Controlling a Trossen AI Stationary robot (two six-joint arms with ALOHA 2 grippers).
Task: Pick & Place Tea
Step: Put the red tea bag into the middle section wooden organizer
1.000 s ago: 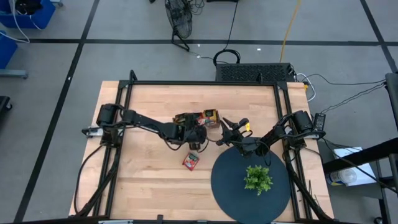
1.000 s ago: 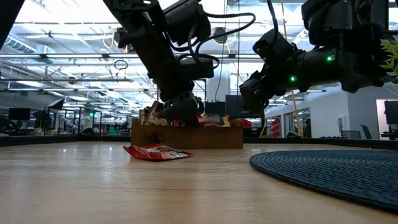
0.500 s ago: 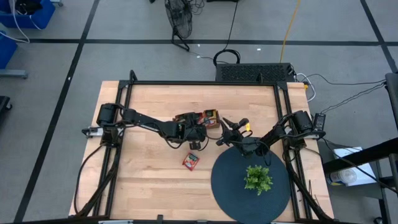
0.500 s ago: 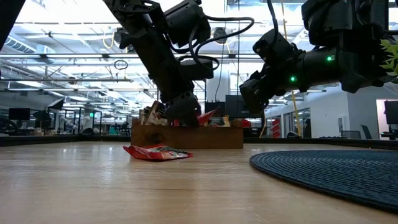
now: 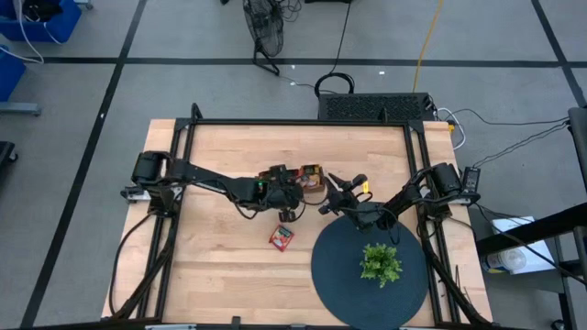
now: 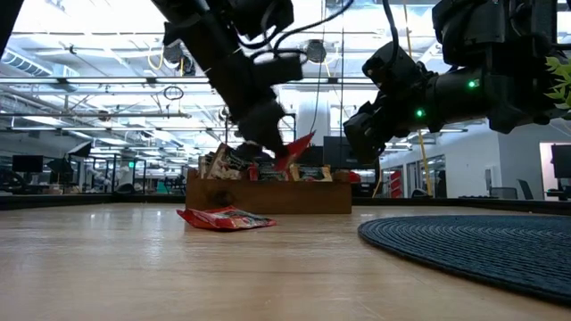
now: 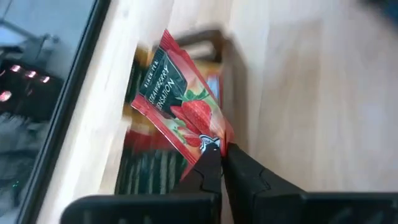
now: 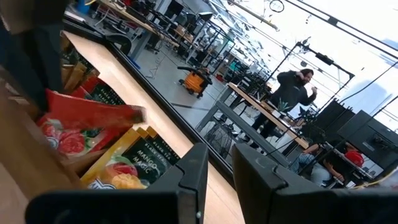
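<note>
The left gripper (image 7: 219, 151) is pinched tight on one corner of a red tea sachet (image 7: 180, 102). The sachet has a strawberry picture on it. It hangs in the air just above the wooden tray (image 6: 268, 194), and in the low view it sticks out tilted from the gripper, with its free end pointing up and to the right. The tray sits near the middle of the table (image 5: 220, 266), a bit toward the far side, and it is full of more sachets (image 8: 134, 163), red ones and dark ones with orange fruit. One more red sachet (image 5: 282, 237) lies flat on the table, nearer than the tray and well apart from it. It is just left of the round dark mat (image 5: 341, 275), which has a small green plant (image 5: 380, 263) on it. The right gripper (image 8: 215, 169) hovers close to the right end of the tray with a narrow gap between its fingers and nothing in them. I think the next move is to put the held sachet back in the tray. The left arm is the one that can do this, since it already has the sachet. Holding only a corner, the sachet could swing or slip.
</note>
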